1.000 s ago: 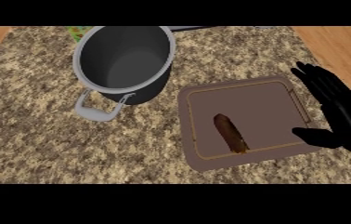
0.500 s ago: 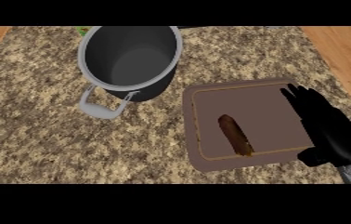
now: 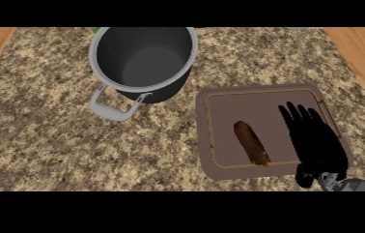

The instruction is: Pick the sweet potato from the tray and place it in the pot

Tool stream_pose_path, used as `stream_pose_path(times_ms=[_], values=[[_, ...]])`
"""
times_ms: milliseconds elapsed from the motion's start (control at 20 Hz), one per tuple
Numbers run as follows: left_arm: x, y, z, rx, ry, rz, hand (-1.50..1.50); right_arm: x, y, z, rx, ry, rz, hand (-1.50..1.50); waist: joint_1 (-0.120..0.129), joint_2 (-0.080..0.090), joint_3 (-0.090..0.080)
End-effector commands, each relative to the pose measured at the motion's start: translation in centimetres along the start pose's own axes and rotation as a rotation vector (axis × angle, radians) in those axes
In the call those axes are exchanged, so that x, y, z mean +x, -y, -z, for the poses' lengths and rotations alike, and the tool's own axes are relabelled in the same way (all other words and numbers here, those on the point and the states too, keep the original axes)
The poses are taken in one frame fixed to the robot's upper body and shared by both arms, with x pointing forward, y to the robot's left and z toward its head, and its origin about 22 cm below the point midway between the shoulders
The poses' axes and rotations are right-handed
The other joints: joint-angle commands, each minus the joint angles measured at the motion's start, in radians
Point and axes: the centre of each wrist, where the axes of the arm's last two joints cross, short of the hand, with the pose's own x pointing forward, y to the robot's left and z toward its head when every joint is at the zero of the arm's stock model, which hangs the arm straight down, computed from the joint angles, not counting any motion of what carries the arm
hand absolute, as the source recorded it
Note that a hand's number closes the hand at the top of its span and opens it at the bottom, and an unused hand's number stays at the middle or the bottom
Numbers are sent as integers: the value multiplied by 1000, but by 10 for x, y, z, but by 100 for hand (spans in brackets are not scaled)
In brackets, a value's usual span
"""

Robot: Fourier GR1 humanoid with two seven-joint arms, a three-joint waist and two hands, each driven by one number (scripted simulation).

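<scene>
- The sweet potato lies on the tray in the lower right of the frame. It is a dark brown, elongated piece, set lengthwise and slightly tilted, with its lower end near the tray's bottom border.
- The right hand comes in from the lower right corner and hangs over the right part of the tray, just beside the sweet potato but not touching it. Its fingers are straight and point toward the top of the frame. The hand is spread and has hold of nothing.
- The left hand does not show.
- The pot stands on the speckled table in the upper left-centre of the frame, apart from the tray. Its mouth is uncovered and nothing is visible inside. One loop handle points toward the lower left.
- By my reading, the step in hand is the approach to the pick, as nothing is grasped yet.
- The next move likely calls for the hand to shift left over the sweet potato, lower, and curl its fingers and thumb across the narrow width.
- After that it would need to lift clear of the tray's raised border and carry up and left to the pot's mouth.
</scene>
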Motion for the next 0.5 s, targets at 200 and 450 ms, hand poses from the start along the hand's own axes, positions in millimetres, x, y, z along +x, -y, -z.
stream_pose_path(times_ms=[200, 450], values=[[100, 44, 33, -120, 426, -201, 0, 48, 7, -1, 62, -142, -92, -150, 5, 5, -2], [106, 52, 36, -125, 423, -199, 0, 74, 5, -1, 85, -166, -119, -150, 7, 7, 1]])
